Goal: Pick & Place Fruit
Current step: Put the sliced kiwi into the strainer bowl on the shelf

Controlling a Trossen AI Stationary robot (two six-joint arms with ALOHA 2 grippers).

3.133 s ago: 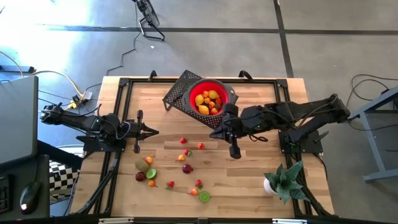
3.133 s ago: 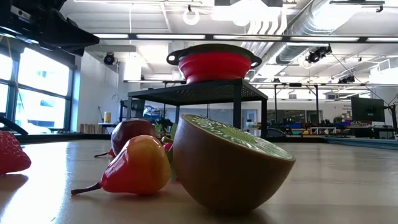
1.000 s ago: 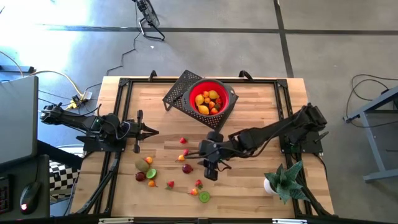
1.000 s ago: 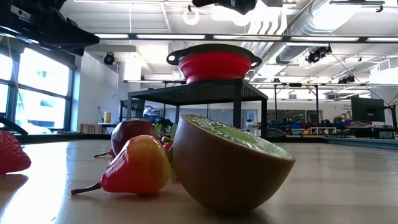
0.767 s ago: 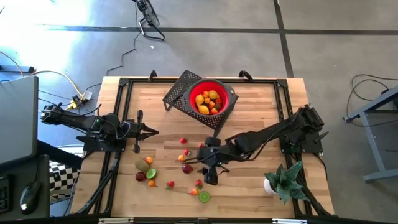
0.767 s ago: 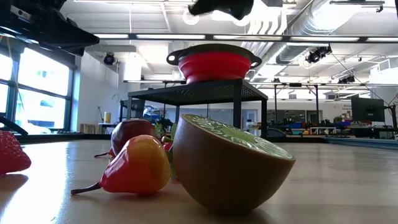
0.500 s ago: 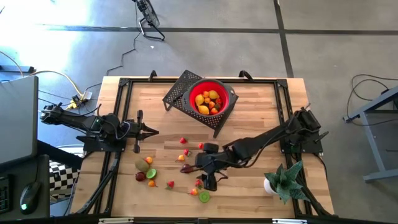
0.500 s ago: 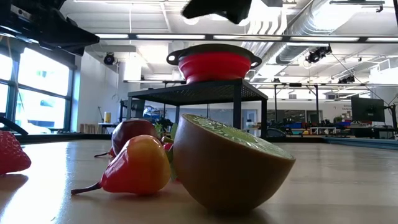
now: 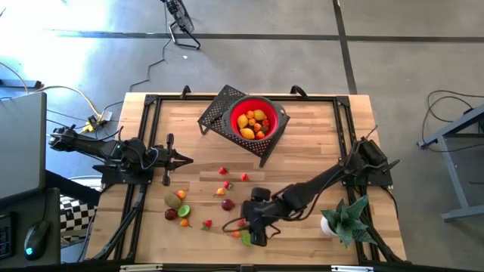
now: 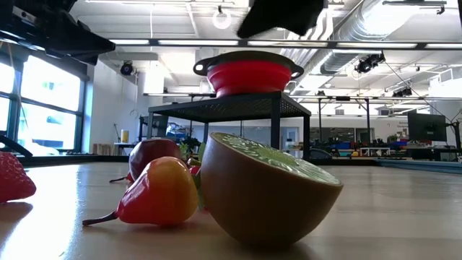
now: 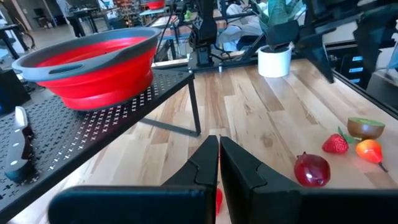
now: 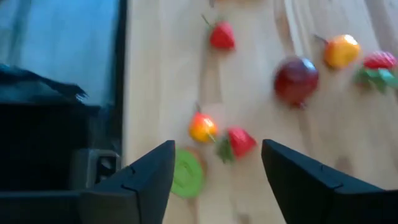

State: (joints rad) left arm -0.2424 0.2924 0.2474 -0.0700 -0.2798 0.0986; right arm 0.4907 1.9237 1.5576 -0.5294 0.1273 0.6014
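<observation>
Over the wooden desk's [image 9: 302, 151] front edge, we see the right tool [image 12: 214, 163], wide open and empty, above a small red toy strawberry [image 12: 240, 141]; next: lower, close. Left tool [image 11: 219, 163] shut, parked.

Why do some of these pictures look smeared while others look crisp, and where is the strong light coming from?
Right wrist view: motion blur smears the fruit, such as the dark red fruit, past the right gripper with its jaws apart. Low view: the halved kiwi looms large; ceiling lights glare and the arm overhead is a black silhouette. High view: evenly lit, with a pale patch on the floor at upper left. Left wrist view: fairly sharp.
</observation>
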